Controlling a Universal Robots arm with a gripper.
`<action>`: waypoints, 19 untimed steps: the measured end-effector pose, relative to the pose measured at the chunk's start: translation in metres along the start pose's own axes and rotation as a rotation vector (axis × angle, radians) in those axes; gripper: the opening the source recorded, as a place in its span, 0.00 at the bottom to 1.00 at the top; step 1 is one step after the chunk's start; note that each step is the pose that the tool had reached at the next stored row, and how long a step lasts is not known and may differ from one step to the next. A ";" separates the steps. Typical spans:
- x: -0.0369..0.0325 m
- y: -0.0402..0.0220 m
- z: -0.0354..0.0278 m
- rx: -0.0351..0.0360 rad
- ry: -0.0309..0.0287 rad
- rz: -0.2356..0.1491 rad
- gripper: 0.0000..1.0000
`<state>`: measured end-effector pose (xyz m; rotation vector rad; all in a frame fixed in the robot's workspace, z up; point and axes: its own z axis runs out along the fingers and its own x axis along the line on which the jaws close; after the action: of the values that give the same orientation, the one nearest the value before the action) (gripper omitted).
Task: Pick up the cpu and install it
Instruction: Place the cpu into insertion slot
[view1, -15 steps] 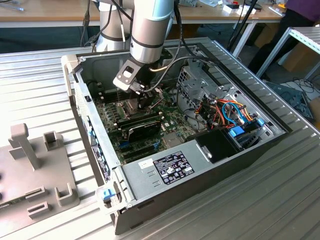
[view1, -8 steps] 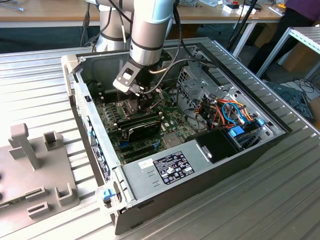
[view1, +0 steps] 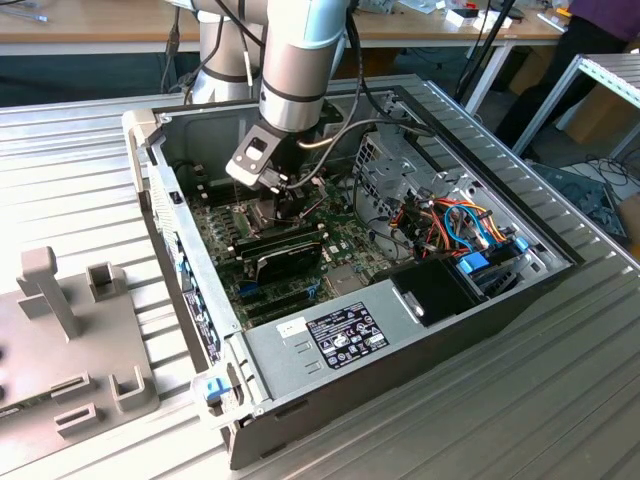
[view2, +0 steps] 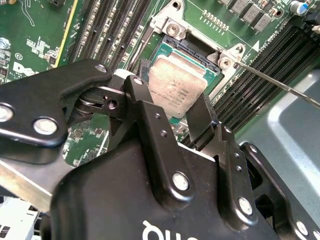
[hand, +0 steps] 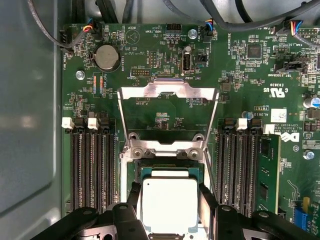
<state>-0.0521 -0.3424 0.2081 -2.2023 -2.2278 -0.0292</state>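
Note:
The cpu (view2: 175, 86) (hand: 169, 205), a small square chip with a silvery top, sits between my black fingers (view2: 144, 102) directly over the dark socket (hand: 170, 171) on the green motherboard (hand: 165, 55). My gripper (view2: 175, 107) (hand: 170, 207) is shut on the cpu's two opposite edges. In the second wrist view the chip looks slightly tilted against the socket; whether it rests in it I cannot tell. The socket's hinged metal frame (hand: 167, 91) stands folded open beyond it. In the exterior view my gripper (view1: 290, 200) is low inside the open computer case (view1: 190, 270), and the cpu is hidden there.
Rows of memory slots (hand: 92, 165) flank the socket, with a green memory stick (hand: 267, 170) in one. A larger black oblong module (view1: 285, 262), a power supply (view1: 340, 335) and bundled cables (view1: 460, 230) fill the case. Grey fixtures (view1: 70, 330) stand at the exterior view's left.

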 end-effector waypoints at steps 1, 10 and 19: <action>-0.0001 -0.0001 0.0010 0.0003 -0.0004 0.000 0.55; 0.0016 0.0000 0.0031 0.0003 -0.0004 0.000 0.55; 0.0017 -0.0001 0.0052 0.0003 -0.0004 0.000 0.55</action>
<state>-0.0522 -0.3406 0.2030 -2.2024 -2.2279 -0.0285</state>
